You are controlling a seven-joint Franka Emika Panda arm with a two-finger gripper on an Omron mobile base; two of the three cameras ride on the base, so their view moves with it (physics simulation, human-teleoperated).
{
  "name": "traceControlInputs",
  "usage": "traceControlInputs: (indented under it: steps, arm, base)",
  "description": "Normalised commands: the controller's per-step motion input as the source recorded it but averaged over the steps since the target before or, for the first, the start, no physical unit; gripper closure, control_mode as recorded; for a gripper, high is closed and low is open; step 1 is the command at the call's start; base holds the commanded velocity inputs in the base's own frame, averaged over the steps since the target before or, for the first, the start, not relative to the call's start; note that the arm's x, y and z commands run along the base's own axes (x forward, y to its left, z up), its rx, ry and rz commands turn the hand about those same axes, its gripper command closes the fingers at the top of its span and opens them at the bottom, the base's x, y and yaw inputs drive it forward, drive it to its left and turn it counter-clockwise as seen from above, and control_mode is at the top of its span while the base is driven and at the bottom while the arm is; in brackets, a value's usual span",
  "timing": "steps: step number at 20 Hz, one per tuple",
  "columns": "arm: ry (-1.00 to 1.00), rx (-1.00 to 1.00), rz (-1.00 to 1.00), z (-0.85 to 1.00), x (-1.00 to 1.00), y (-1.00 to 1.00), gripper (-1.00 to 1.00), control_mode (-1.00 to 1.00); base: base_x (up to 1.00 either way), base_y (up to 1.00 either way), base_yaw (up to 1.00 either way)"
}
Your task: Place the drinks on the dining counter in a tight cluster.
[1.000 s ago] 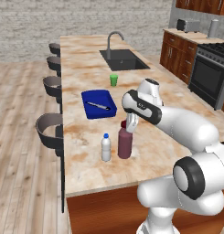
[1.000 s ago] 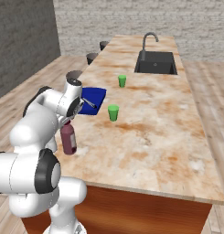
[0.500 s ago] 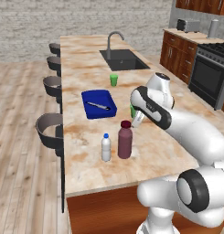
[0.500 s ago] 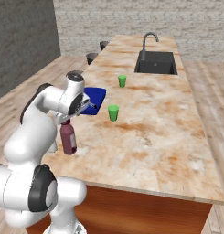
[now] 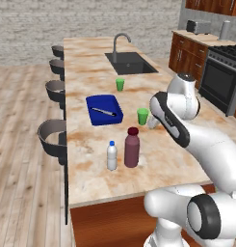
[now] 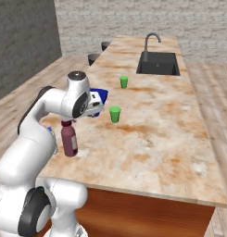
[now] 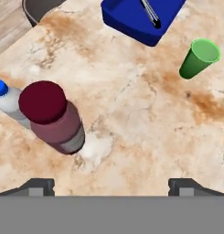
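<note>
Stood upright on the marbled bench (image 5: 90, 58), near its front edge: maroon juice bottle (image 5: 132, 147) with the small water bottle (image 5: 111, 155) just beside it (blue-capped, seen from the hand). Hovered above and off to the side of both, tool (image 7: 111, 185) spread wide, gripping nothing. Beyond sat a blue tray (image 5: 104, 109) and a green cup (image 5: 143, 116), well apart from the bottles.
</note>
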Motion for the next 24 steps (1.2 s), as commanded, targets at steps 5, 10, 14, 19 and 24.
traceControlInputs:
  steps: [5,10,14,19,24]
  arm:
    - [0.04,0.09,-0.54,0.36,-0.32,-0.50,-1.00,-1.00]
    - [-0.01,0.05,-0.30,0.13,-0.83,-0.06,-1.00,-1.00]
    - [-0.11,0.02,0.00,0.25,-0.90,0.00,-1.00,-1.00]
    - [-0.12,0.00,0.00,0.30,-0.65,0.00,-1.00,-1.00]
    - [-0.03,0.00,0.00,0.09,-0.39,0.00,-1.00,-1.00]
  base:
    - [0.00,0.00,0.00]
    - [0.00,0.00,0.00]
    - [0.00,0.00,0.00]
    - [0.00,0.00,0.00]
    - [0.00,0.00,0.00]
